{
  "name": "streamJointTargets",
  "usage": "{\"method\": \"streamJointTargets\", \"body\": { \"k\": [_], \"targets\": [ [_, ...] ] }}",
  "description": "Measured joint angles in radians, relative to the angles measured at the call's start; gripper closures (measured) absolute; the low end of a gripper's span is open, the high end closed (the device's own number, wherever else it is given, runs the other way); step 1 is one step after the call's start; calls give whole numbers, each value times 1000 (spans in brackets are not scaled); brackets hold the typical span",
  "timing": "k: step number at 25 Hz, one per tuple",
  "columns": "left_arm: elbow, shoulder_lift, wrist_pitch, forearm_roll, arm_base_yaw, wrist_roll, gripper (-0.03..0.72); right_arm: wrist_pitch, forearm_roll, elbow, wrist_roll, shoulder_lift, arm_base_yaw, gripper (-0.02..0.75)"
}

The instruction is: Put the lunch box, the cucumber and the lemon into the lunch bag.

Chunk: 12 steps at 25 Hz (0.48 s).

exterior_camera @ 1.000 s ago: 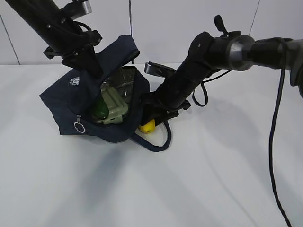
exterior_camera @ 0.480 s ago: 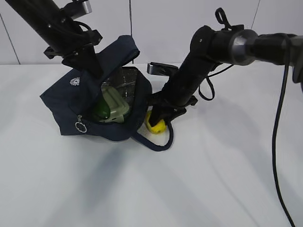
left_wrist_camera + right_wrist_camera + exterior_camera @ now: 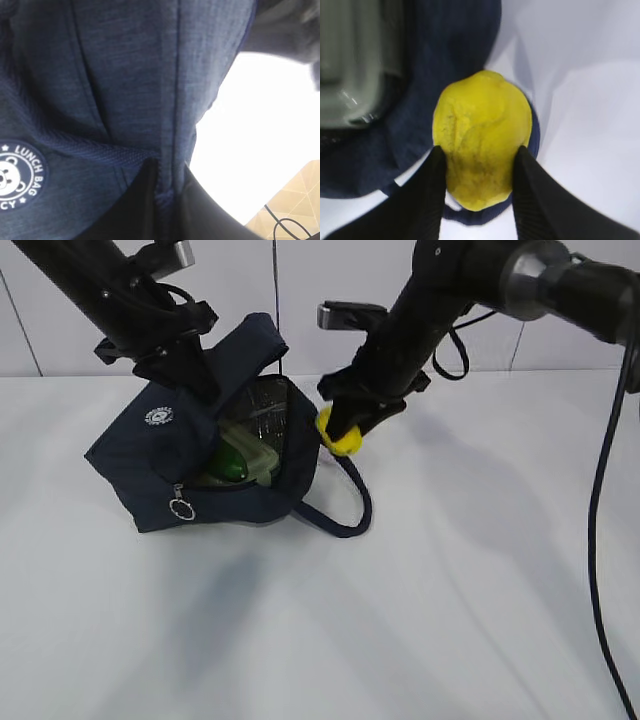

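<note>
the dark navy fabric lunch bag (image 3: 200, 455) sits on the white table (image 3: 450, 590), tipped so its open mouth faces forward and to the right; everything else is placed against it. its raised flap is pinched at the top by the left gripper (image 3: 185, 365) — in the left wrist view the two black fingers (image 3: 135, 205) are pressed together on a seam of the navy cloth, next to the round white logo patch (image 3: 17, 175). inside the bag's mouth lies the clear lunch box with its pale sage-green lid (image 3: 258, 455), and the glossy dark green cucumber (image 3: 228, 466) lies against its front left side. a silver ring pull (image 3: 181, 508) hangs from the zipper at the bag's front edge, and one loop handle (image 3: 345, 510) trails on the table to the bag's right.

just off the bag's right rim, lifted clear of the table, the right gripper (image 3: 345, 428) pinches the small bright yellow lemon (image 3: 480, 135) — its dark fingers (image 3: 422, 195) grip both sides of the fruit.
</note>
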Motion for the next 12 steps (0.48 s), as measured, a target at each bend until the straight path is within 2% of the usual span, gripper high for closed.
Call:
{"method": "streamJointTargets", "body": {
  "k": [4, 12],
  "targets": [
    [0, 0, 0, 0, 0, 0, 673, 2, 34, -70, 2, 0, 1, 462],
    [0, 0, 0, 0, 0, 0, 673, 4, 181, -76, -34, 0, 1, 463]
  ]
}}
